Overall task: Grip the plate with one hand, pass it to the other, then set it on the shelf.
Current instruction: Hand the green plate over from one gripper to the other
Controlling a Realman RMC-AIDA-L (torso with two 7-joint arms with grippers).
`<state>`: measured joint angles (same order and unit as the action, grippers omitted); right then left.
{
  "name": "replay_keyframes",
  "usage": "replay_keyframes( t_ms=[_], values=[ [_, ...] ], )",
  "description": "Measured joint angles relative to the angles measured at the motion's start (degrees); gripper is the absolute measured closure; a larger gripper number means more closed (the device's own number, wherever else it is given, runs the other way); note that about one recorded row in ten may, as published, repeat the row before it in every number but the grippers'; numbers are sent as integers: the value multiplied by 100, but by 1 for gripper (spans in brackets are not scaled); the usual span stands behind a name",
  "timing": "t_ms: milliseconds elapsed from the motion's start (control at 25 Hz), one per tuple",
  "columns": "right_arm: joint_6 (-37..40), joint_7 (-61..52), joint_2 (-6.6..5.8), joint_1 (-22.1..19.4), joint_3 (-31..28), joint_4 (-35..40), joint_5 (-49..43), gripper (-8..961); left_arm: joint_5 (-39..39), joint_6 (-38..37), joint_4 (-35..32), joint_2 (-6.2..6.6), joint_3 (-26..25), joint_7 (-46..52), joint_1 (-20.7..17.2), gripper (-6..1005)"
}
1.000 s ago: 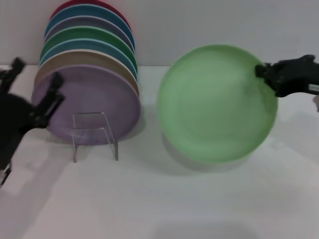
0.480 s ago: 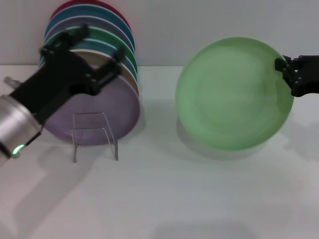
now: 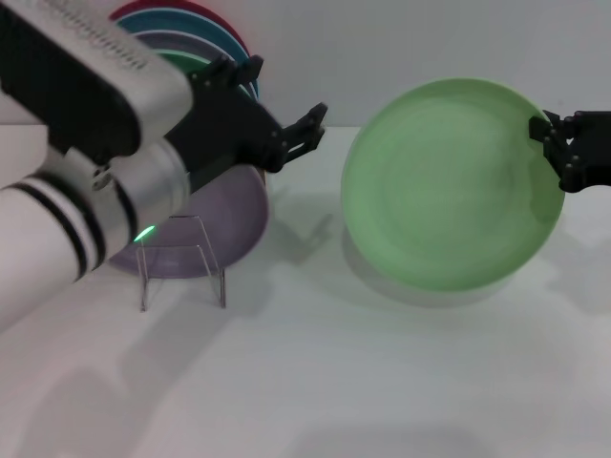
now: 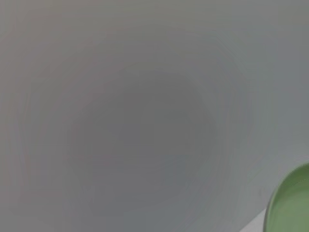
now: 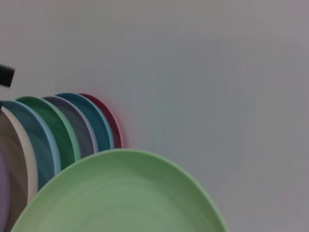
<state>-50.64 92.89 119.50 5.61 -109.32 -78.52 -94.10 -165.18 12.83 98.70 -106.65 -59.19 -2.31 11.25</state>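
The plate [image 3: 449, 181] is held up in the air, tilted so its face looks toward the camera, on the right side of the head view. Its lower edge hangs above the white table [image 3: 315, 382] and throws a shadow there. The right gripper [image 3: 557, 143] is clamped on the plate's right rim, approx at the upper part of this edge; the dark fingers [image 3: 573, 157] sit over the rim.

The left gripper [image 3: 286, 134] is in the air between the rack of plates and the plate, w/ its two fingers spread apart and nothing between them. Its tips point toward the plate's left rim but are apart from it; a gap of free wall and table shows between them. The left arm [image 3: 86, 172] is big in the head view and covers most of the stacked plates.

Behind the arm the coloured plates [image 5: 58, 135] stand on edge in a row, and the lilac plate [image 3: 234, 215] is at the front, behind the wire shelf [image 3: 181, 253]. In front of the shelf the table is free.

In the left wrist view only the grey wall shows, w/ the plate's rim [image 4: 289, 203] in one corner. The right wrist view shows the plate's upper edge [image 5: 125, 193] close, the row of plates behind it
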Motion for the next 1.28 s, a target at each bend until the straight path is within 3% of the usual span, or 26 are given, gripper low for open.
replay_keyframes(
  t_ms=[40,160,200,240,360,400,440,480,680,1280],
  values=[
    [0,0,0,0,0,0,0,929,76,396,176,-240,-130,-277,59,236],
    [-2,123,-6,-16,-1,27,32,929,335,927,331,-421,-249,-608,237,243],
    [-3,178,-6,-33,-1,30,42,929,335,927,331,-421,-249,-608,237,245],
    [-3,178,-6,-33,-1,30,42,929,750,1345,382,-603,-413,-1066,389,247],
    [-21,259,-1,-56,-1,58,57,929,1171,1691,387,-842,-608,-1637,446,254],
    [-31,291,0,-69,0,75,71,929,1171,1691,387,-842,-608,-1637,446,256],
    [-35,343,0,-83,11,89,109,930,1457,1956,370,-1062,-797,-2122,454,258],
    [-44,387,0,-95,23,100,152,930,1620,2084,353,-1120,-863,-2332,467,260],
    [-254,921,-10,-263,101,211,698,930,2012,2200,41,-1127,-916,-2621,634,271],
    [-1083,1241,-9,-481,13,241,1267,929,2003,1999,-364,-1159,-854,-2759,678,304]
  ],
)
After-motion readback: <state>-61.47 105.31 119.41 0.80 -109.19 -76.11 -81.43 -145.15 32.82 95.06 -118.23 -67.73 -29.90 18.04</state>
